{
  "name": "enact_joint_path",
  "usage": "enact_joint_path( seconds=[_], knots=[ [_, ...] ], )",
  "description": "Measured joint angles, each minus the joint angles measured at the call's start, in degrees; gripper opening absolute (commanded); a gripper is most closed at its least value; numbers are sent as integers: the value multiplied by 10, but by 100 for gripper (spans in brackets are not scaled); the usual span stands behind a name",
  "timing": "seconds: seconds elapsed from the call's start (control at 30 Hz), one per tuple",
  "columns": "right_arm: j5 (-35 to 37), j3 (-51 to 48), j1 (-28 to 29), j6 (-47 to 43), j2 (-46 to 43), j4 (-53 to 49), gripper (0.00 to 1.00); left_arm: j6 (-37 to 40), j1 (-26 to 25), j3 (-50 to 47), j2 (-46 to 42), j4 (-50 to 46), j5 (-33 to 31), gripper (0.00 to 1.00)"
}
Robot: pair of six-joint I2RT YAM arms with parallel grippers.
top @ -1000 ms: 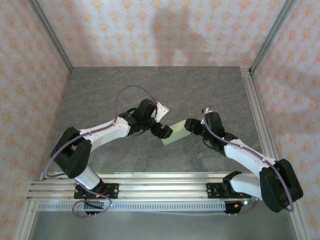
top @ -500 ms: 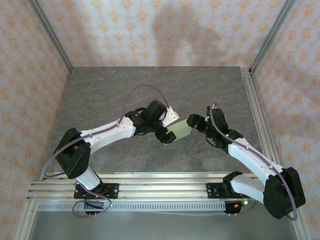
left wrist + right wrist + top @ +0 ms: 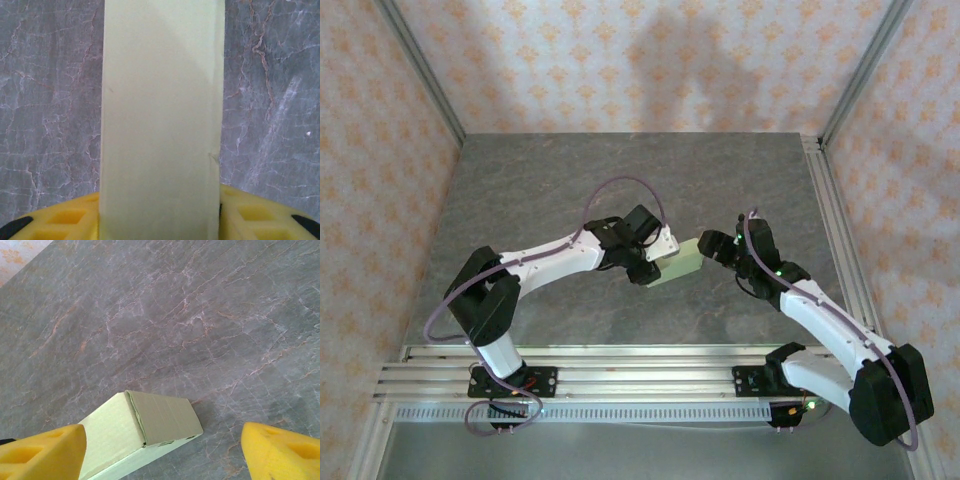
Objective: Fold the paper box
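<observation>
Landmark: the grey, marble-veined table (image 3: 570,180); places below are given against it.
Paper box (image 3: 678,262): at the middle of the table. Cannot tell whether it rests on the table or is lifted.
Change, left gripper (image 3: 648,270): it has narrowed. Its yellow pads (image 3: 65,222) now press both long sides of the box.
Change, right gripper (image 3: 704,250): its jaws have widened and it holds nothing. One finger (image 3: 42,450) is beside the box end and the other is well apart.
Reading: the box has been handed over to the left arm, which frees the right for the end nearest it.
Material: thin, matte, pale yellow-green card.
Shape: a flat, long rectangular sleeve with crisp creases and a small nick on one edge.
End flap (image 3: 162,417): greyer in tone and lying closed, with a seam showing along its lower edge. It likely needs tucking or a final press.
</observation>
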Motion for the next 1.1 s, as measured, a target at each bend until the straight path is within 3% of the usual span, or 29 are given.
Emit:
enact_joint_path(
  seconds=[0.13, 0.37, 0.7, 0.87, 1.0, 1.1],
  knots=[
    [5, 0, 0, -3, 0, -3, 81, 13, -3, 0, -3, 2, -24, 34],
    [13, 0, 0, -6, 0, -6, 80, 46, -7, -8, -14, 15, -113, 36],
    [19, 0, 0, -10, 6, -6, 80, 103, -22, -34, 18, 93, -306, 41],
    [25, 0, 0, -17, 8, -6, 80, 122, -35, -33, 52, 118, -370, 51],
    [28, 0, 0, -17, 8, -6, 79, 125, -39, -34, 69, 113, -375, 71],
    [28, 1, 0, -19, 8, -6, 80, 118, -38, -35, 72, 105, -375, 74]
  ],
)
